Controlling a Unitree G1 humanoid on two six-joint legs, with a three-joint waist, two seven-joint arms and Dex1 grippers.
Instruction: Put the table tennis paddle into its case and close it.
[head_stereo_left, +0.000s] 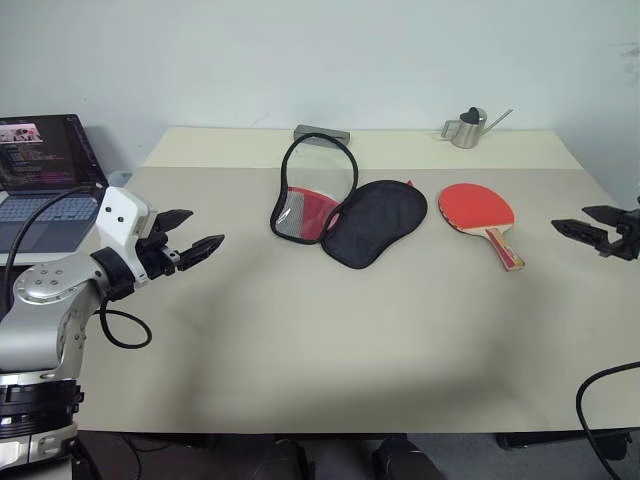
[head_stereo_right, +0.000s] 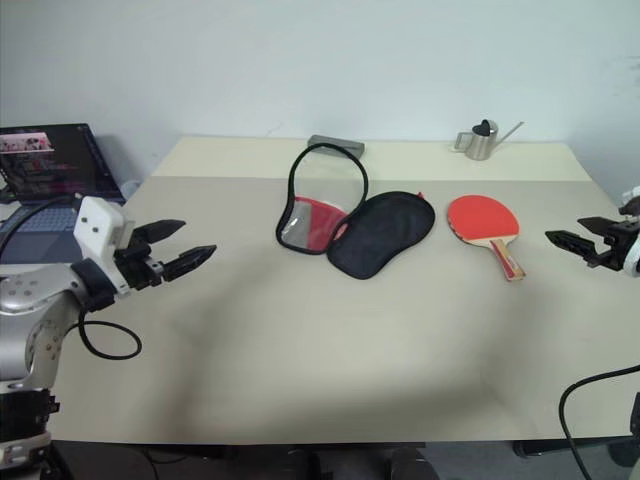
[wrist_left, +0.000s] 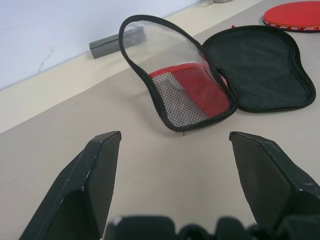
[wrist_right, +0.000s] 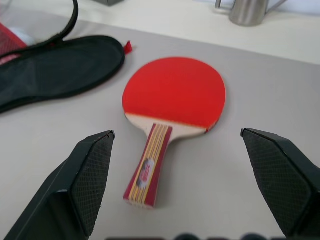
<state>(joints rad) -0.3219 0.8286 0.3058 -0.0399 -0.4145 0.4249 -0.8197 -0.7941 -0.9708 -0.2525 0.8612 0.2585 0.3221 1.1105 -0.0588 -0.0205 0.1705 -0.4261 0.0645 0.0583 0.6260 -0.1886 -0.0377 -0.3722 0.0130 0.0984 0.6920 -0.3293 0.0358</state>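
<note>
**Reaching for a flat paddle on a bare table: where this could slip**

Lying flat on the table (head_stereo_left: 330, 340), the table tennis paddle (head_stereo_left: 478, 212) rests red face up at the right of centre, its handle pointing toward the near right. The case (head_stereo_left: 350, 215) lies just to its left, unzipped and spread: the black half flat beside the paddle, the red mesh half further left with its clear flap standing up in a loop. Paddle and case sit close but apart.

The right gripper (head_stereo_left: 592, 228) hovers at the right edge, well short of the paddle, its fingers spread wide and empty. The left gripper (head_stereo_left: 190, 240) hangs over the left of the table, also spread and holding nothing, aimed toward the case.

The chief risk, as I judge it, is the pickup itself. The paddle lies flush on a smooth top, so fingers coming in low may push it along rather than get under it, possibly shoving it onto the black half. The handle looks the better hold, but it is narrow, and a grip off its middle could let the blade swing down. The case is soft; unless the left gripper pins it, the paddle may drag it across the table or fold the upright flap inward and block the opening.

The table is pale beige and matt, with a lighter strip along the far edge. On that strip stand a grey box (head_stereo_left: 322, 134) and a small metal watering can (head_stereo_left: 466, 128). A laptop (head_stereo_left: 42, 170) sits open off the left edge. Behind is a plain white wall.
</note>
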